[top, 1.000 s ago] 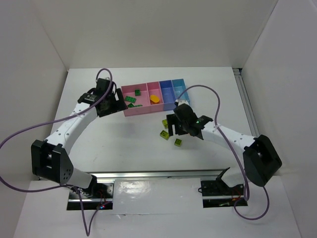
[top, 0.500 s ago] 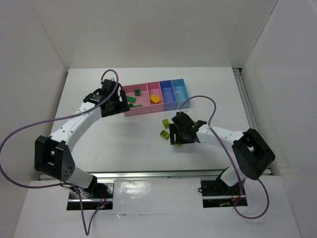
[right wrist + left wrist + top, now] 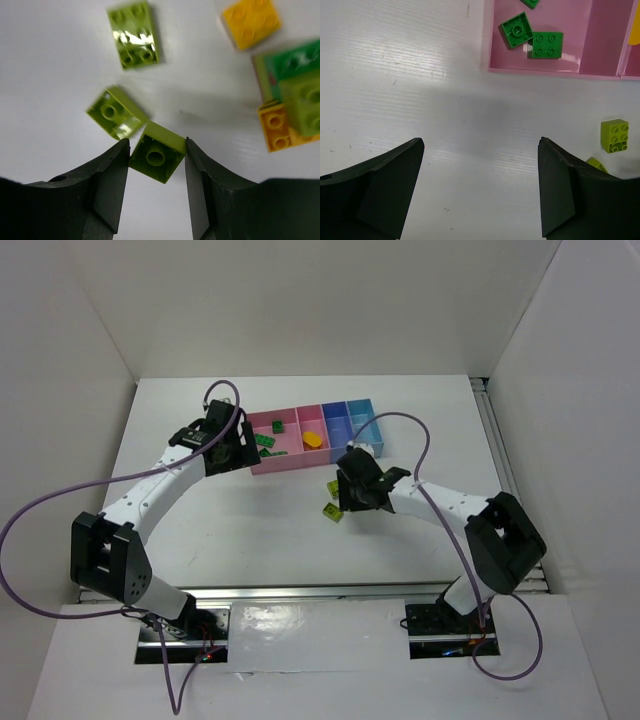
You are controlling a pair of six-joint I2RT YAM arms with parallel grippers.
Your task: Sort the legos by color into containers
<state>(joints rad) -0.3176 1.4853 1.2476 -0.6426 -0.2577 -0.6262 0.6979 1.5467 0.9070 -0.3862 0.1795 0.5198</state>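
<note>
White table (image 3: 250,530), closed in by white walls, is carrying a row of joined bins (image 3: 285,462) at its far middle in the overhead view. The left gripper (image 3: 228,447) is hovering at the pink end of the row. The right gripper (image 3: 347,498) is working just in front of the blue end, beside the loose lime bricks (image 3: 331,510). Dark green bricks (image 3: 265,445) and an orange piece (image 3: 313,440) are lying in pink compartments.

Left wrist view: the left gripper (image 3: 481,150) is standing spread wide and empty over bare table, just short of the pink bin wall.

Right wrist view: the right gripper (image 3: 157,150) is clamping one lime brick (image 3: 162,142) by its sides. A yellow brick (image 3: 250,17) and a mixed stack (image 3: 292,100) are lying nearby.

Risk noted: the held brick is sitting turned cornerwise to the fingers, so it is likely to twist out during transport. No compartment is showing lime yet, so a drop among the dark green ones is possible.

Change from a second ago: three lime bricks were lying loose, and now two are. The right arm is now standing closer to the bins, and the left gripper is sitting slightly nearer the pink bin.
</note>
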